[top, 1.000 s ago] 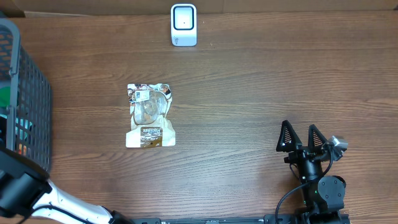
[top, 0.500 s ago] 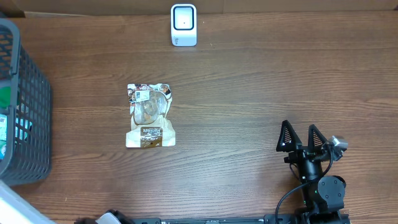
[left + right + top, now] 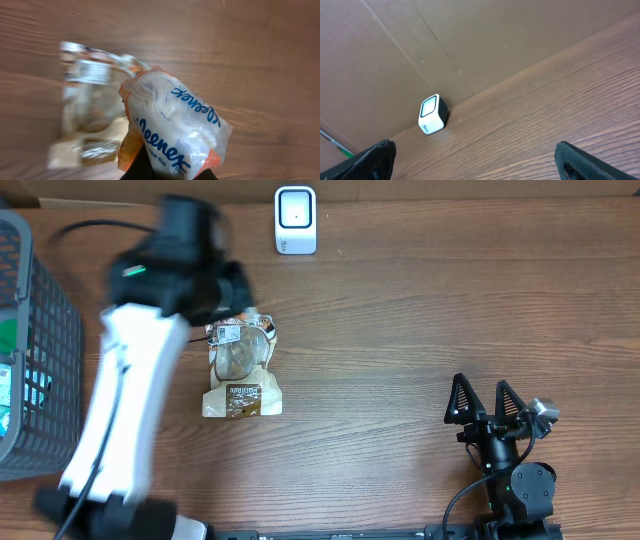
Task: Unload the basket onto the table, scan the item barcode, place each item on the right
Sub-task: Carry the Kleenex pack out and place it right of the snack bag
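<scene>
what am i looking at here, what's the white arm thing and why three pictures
Two robot arms with two-finger grippers sit at a wooden table. The wide picture looks down from above; the other two come from cameras on each wrist. On the table are a snack pouch and a small white scanner, with a grey basket at the left edge. The left gripper is shut on a Kleenex tissue pack, above the pouch. The right gripper is open and empty.
</scene>
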`<state>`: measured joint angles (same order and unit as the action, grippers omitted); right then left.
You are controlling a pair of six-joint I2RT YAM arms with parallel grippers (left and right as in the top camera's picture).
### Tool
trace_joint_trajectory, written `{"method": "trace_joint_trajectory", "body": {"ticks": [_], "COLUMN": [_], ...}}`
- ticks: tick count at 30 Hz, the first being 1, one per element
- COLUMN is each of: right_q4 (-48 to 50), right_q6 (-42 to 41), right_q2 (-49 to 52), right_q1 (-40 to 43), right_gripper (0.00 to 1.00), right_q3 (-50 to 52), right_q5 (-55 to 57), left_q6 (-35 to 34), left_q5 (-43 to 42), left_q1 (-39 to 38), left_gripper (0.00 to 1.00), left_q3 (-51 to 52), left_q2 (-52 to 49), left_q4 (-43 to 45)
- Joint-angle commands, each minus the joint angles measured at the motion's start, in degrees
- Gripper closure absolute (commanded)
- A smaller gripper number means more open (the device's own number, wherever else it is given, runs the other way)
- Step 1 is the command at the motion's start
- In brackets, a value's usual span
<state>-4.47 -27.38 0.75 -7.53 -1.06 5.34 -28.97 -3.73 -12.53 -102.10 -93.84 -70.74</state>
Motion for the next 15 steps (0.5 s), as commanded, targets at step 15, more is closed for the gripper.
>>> {"method": "trace_joint_trajectory", "body": {"ticks": [15], "right_q4": [0.26], "right_q6": [0.17], "right_q2": [-0.20], "right_q1": [0.11], "right_gripper": [0.00], "right_q3": [0.59], "right_q5": [0.11], "left_q6": [-5.60], "left_q5": [2.21], "left_q1": [-14.67], "left_gripper": [0.96], "left_q3": [1.84], "left_q2": [-28.24], "left_q4": [7.61]}}
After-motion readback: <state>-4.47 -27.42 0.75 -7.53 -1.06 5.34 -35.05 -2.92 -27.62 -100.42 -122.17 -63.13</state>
